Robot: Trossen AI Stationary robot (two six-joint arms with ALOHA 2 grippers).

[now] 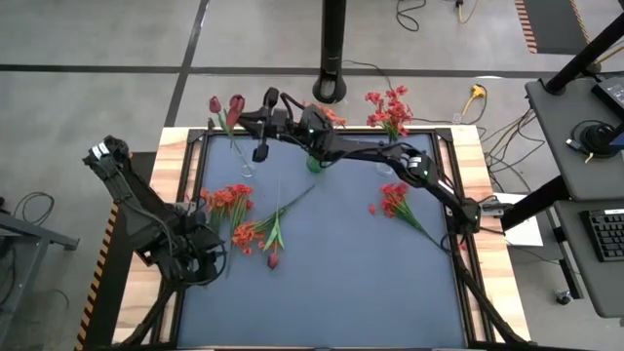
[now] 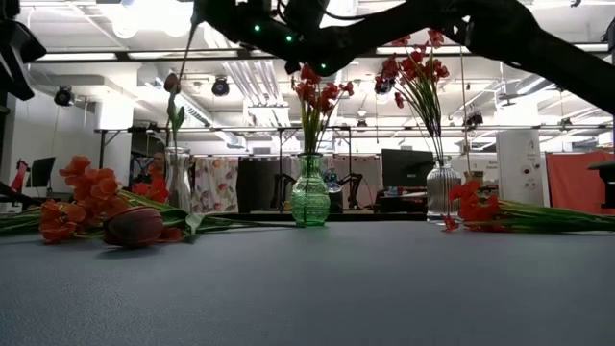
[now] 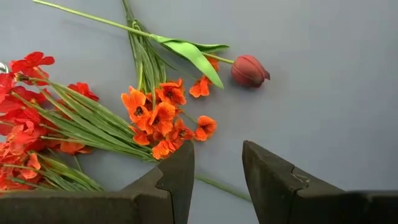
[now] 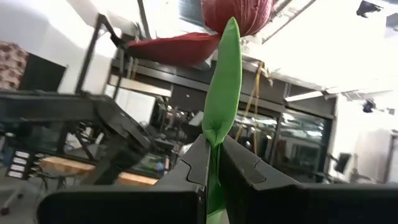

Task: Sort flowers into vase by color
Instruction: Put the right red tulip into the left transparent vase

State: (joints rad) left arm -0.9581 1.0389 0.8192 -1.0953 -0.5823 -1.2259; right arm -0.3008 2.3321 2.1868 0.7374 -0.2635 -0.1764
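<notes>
High view is showing you a blue-grey mat point(image 1: 331, 283) on a wooden table point(image 1: 175, 166), with grey floor, cables and desks lying around it. Three vases are standing along the far edge: a clear one point(image 1: 246, 168) at the left with two dark tulips point(image 1: 226, 105) in it, a green vase point(image 1: 314, 162) in the middle, and another clear one point(image 1: 388, 166) at the right carrying a red bunch point(image 1: 390, 109). Loose flowers are lying on the mat: an orange-red cluster point(image 1: 230, 199) near the left edge, a second cluster point(image 1: 252, 234) with a maroon tulip bud point(image 1: 273, 259) just beside it, and a red spray point(image 1: 394, 201) toward the right. Your right arm is reaching from the right edge across the far side, and its gripper point(image 1: 261, 151) is hanging near the left clear vase; in the right wrist view its fingers point(image 4: 249, 171) are pinched tight on a green stem and leaf point(image 4: 222, 87) with a dark red bloom point(image 4: 239, 14) above. Your left gripper point(image 3: 217, 165) is sitting low at the left side of the mat with its fingers partly apart, gripping nothing, pointing at the orange cluster point(image 3: 163, 118) and the tulip bud point(image 3: 249, 70). The near half of the mat is lying bare, giving you open room there; the far edge is crowded with vases and the right arm. The low view is showing a lit workshop behind the vases.
</notes>
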